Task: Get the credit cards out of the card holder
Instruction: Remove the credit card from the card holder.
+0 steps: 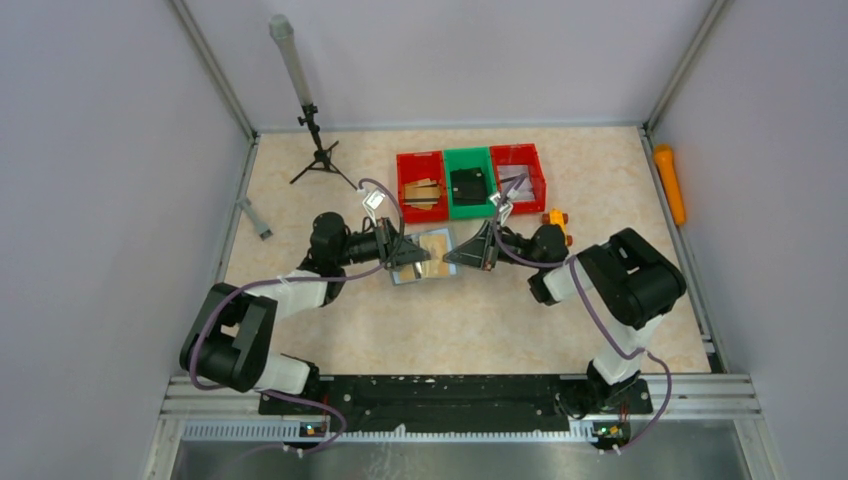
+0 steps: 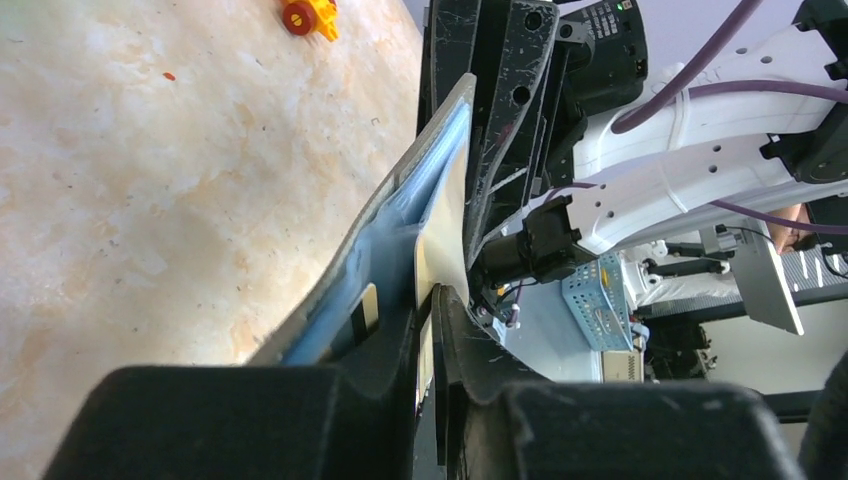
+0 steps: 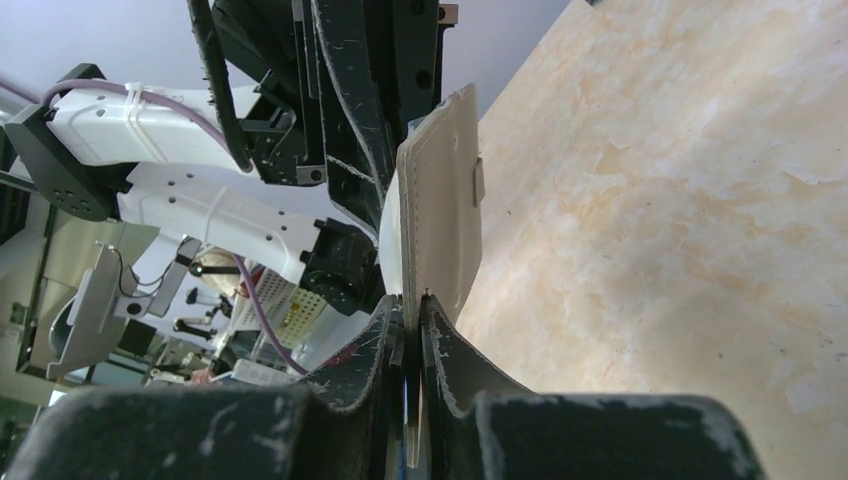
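Left wrist, grey card holder [image 2: 425,185], blue inside

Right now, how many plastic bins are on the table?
3, in a row at the far side: the left red bin, the green bin in the middle, and the right red bin. No others show.

A green bin [image 1: 469,153] holding a black box [image 1: 468,186] is sitting between two red bins [image 1: 401,185] on the desk [image 1: 480,310]. A small tripod [image 1: 318,150] is standing to their left.
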